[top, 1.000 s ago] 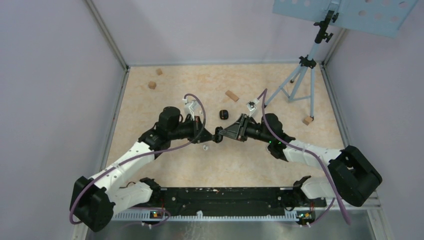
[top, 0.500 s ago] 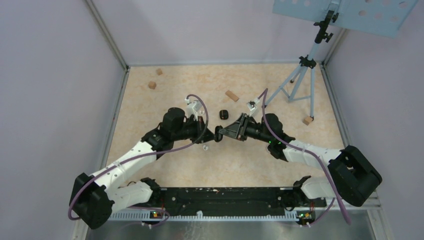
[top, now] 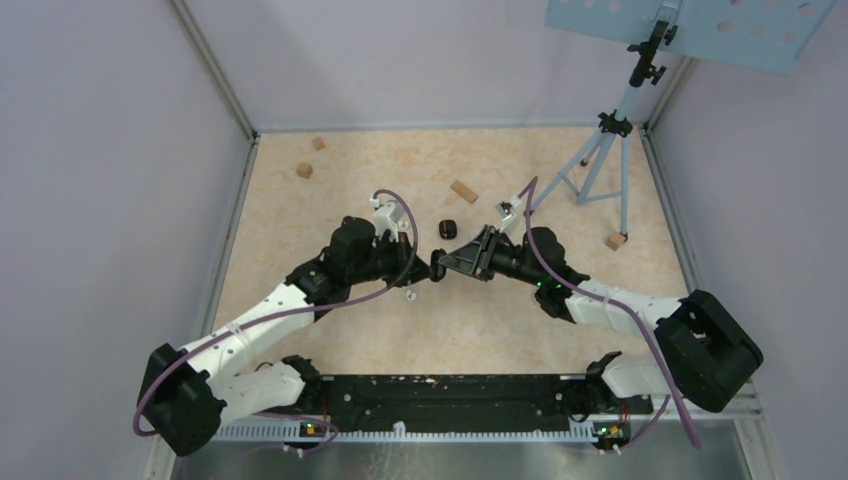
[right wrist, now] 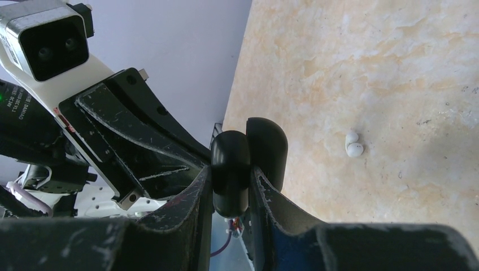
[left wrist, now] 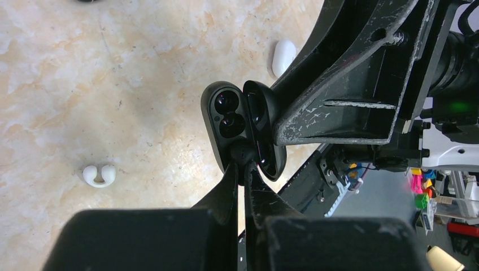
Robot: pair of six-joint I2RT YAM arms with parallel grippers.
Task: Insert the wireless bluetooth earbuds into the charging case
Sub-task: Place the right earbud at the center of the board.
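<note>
The two arms meet over the middle of the surface [top: 330,210], tool to tool. The right tool [right wrist: 230,176] is clamped on the black charging case [right wrist: 230,161], one finger on each side of its body, and holds it off the surface. The case is open: in the left wrist view its base shows two round sockets, with the lid [left wrist: 264,132] folded back just beside it.

The left tool [left wrist: 242,169] has its fingers pressed together with almost no gap. Their tips are at the lower socket of the case. A small dark rounded piece sits there against the case, and it cannot be told whether it is pinched.

A white earbud [left wrist: 99,175], curved like a hook, lies on the surface just near of the place where the tools meet. A second small white piece [left wrist: 282,56] lies on the surface too, partly hidden behind the right tool's frame.

A second black case [top: 447,229] rests on the surface just far of the tools, apart from both. Four wooden blocks are scattered wider: two [top: 304,170] at the far left, one [top: 463,191] far of centre, one [top: 615,241] at the right by the foot of a tripod [top: 603,150]
</note>
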